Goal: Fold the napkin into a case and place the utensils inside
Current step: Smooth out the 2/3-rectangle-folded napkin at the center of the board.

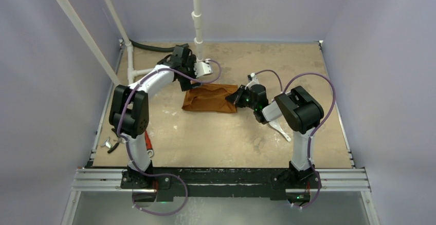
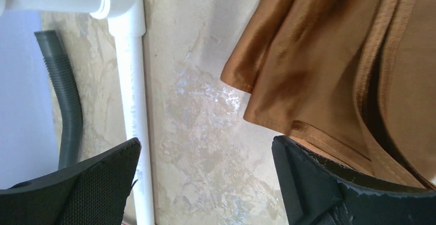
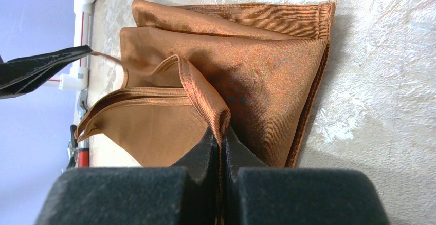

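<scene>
The rust-orange napkin [image 1: 210,98] lies folded into a flat, layered shape mid-table. My right gripper [image 1: 237,98] is at its right end, shut on a raised hemmed fold [image 3: 222,132] of the napkin [image 3: 257,71]. My left gripper [image 1: 189,85] hovers at the napkin's far left corner. Its jaws [image 2: 205,155] stand wide open over bare table, and its right finger [image 2: 329,184] is at the napkin's edge [image 2: 329,55]. A white spoon [image 1: 280,129] lies partly under the right arm. The other utensil is not in view.
A white pipe frame [image 1: 197,14] rises behind the napkin, and its base pipe [image 2: 131,81] runs beside a grey hose [image 2: 69,107]. Small black pliers [image 1: 111,144] and a red-handled tool [image 1: 148,142] lie by the left arm's base.
</scene>
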Motion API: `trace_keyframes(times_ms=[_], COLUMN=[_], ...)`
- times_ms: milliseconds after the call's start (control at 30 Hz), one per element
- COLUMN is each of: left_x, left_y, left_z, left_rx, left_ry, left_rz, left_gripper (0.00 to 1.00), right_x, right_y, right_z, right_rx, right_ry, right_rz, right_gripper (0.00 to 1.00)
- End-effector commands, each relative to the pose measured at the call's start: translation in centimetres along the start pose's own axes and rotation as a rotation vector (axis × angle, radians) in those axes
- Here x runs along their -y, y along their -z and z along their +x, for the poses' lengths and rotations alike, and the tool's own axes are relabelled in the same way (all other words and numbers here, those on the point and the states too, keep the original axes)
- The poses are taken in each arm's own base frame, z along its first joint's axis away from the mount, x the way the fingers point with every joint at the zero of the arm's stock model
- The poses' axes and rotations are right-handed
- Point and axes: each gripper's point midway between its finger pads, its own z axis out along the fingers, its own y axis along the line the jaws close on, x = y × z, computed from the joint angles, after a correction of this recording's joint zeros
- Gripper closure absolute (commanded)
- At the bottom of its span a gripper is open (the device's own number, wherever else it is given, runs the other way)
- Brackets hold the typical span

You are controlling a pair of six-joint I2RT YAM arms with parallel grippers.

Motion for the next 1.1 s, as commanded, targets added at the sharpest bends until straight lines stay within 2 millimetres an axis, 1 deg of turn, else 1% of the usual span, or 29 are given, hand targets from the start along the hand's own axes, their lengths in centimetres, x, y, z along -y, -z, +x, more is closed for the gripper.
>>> trace_keyframes(times_ms=[0, 33, 100, 167, 200, 233, 300, 367, 400, 467, 567, 600, 700, 800, 900, 1067], left_x=[-0.9, 0.2, 3.3, 6.8, 8.4, 9.3, 10.6, 11.9, 12.0, 11.1, 7.8, 6.9, 5.5, 5.0, 5.4, 5.7], left_y=[4.7, 5.8, 7.4, 8.5, 8.5, 8.4, 7.6, 6.7, 6.1, 4.9, 3.3, 2.9, 2.1, 1.2, 0.4, -0.7], left_z=[-4.5, -5.5, -6.9, -7.3, -7.0, -6.6, -5.5, -4.0, -3.4, -2.3, -0.7, -0.1, 0.6, 1.0, 1.4, 2.9], left_rx=[0.151, 0.186, 0.235, 0.24, 0.23, 0.222, 0.206, 0.167, 0.143, 0.101, 0.033, 0.012, -0.004, -0.013, -0.022, -0.067], left_ry=[-0.03, -0.02, 0.01, 0.004, -0.003, -0.011, -0.015, -0.016, -0.019, -0.018, 0.001, 0.025, 0.079, 0.11, 0.107, 0.082], left_rz=[0.039, 0.109, 0.241, 0.348, 0.369, 0.359, 0.337, 0.358, 0.349, 0.28, 0.105, 0.074, 0.069, 0.061, 0.075, 0.082], left_gripper=[0.01, 0.01, 0.01, 0.01, 0.01, 0.02, 0.01, 0.01, 0.01, 0.01, 0.01, 0.02, 0.01, 0.01, 0.01, 0.01], right_x=[2.5, 2.5, 2.5, 2.5, 2.4, 2.4, 2.5, 2.7, 2.8, 2.9, 2.9, 3.0, 2.9, 2.7, 2.6, 1.7], right_y=[0.6, 0.6, 0.6, 0.5, 0.5, 0.5, 0.4, 0.5, 0.5, 0.4, 0.4, 0.4, 0.5, 0.5, 0.6, 0.9], right_z=[2.6, 2.6, 2.5, 2.5, 2.5, 2.5, 2.5, 2.7, 2.8, 2.8, 2.7, 2.7, 2.6, 2.4, 2.4, 2.3], right_rx=[-0.092, -0.092, -0.092, -0.094, -0.093, -0.094, -0.094, -0.096, -0.096, -0.096, -0.089, -0.086, -0.081, -0.073, -0.075, -0.085], right_ry=[-0.018, -0.018, -0.017, -0.017, -0.016, -0.017, -0.016, -0.018, -0.019, -0.022, -0.018, -0.018, -0.014, -0.006, 0.001, 0.023], right_rz=[0.088, 0.088, 0.089, 0.088, 0.087, 0.087, 0.087, 0.092, 0.094, 0.095, 0.096, 0.096, 0.096, 0.089, 0.082, 0.051], right_gripper=[1.0, 1.0, 1.0, 1.0, 1.0, 1.0, 1.0, 1.0, 1.0, 1.0, 1.0, 1.0, 1.0, 1.0, 1.0, 1.0])
